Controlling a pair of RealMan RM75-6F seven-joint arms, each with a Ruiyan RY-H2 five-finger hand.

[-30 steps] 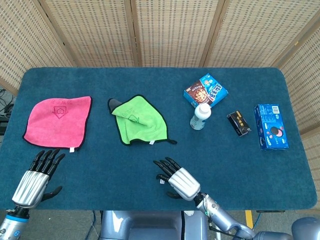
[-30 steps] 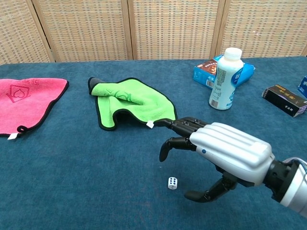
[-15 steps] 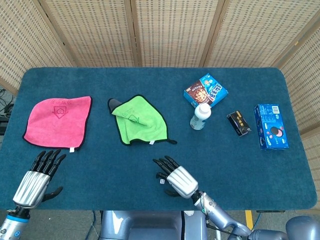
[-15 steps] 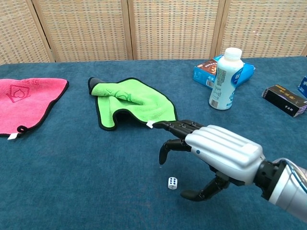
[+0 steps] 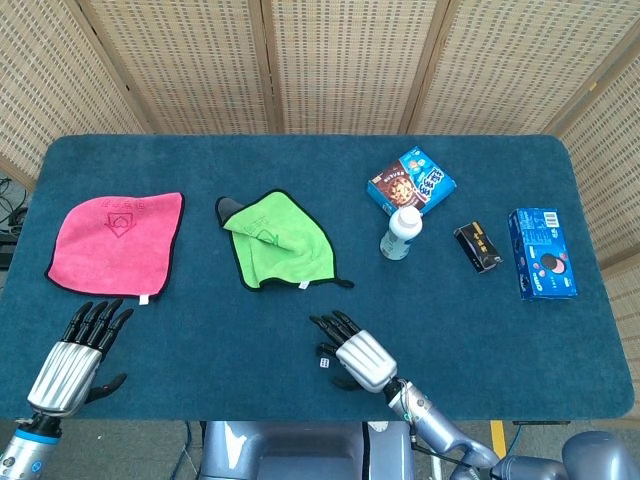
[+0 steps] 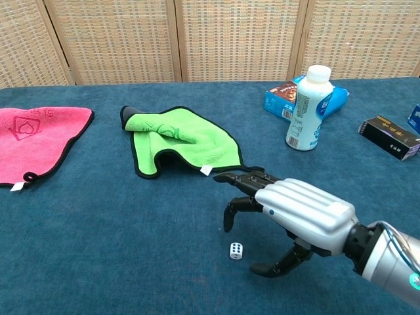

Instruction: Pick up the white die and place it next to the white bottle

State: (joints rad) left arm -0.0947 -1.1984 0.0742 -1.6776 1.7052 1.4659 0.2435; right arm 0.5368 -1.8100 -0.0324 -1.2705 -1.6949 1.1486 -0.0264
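Observation:
A small white die (image 6: 236, 251) (image 5: 323, 361) lies on the blue cloth near the table's front edge. My right hand (image 6: 289, 210) (image 5: 352, 352) hovers just above and to the right of it, fingers spread and curved over it, thumb low beside it, holding nothing. The white bottle (image 6: 304, 109) (image 5: 402, 232) stands upright further back and to the right, in front of a blue snack box (image 5: 411, 182). My left hand (image 5: 78, 352) rests open at the front left corner, seen only in the head view.
A green cloth (image 5: 277, 240) lies crumpled behind the die, a pink cloth (image 5: 115, 238) at the left. A black box (image 5: 477, 247) and a blue cookie box (image 5: 542, 252) lie at the right. The table's front edge is close below the die.
My right hand has drawn slightly lower and closer around the die. The die, the bottle and my left hand have not moved.

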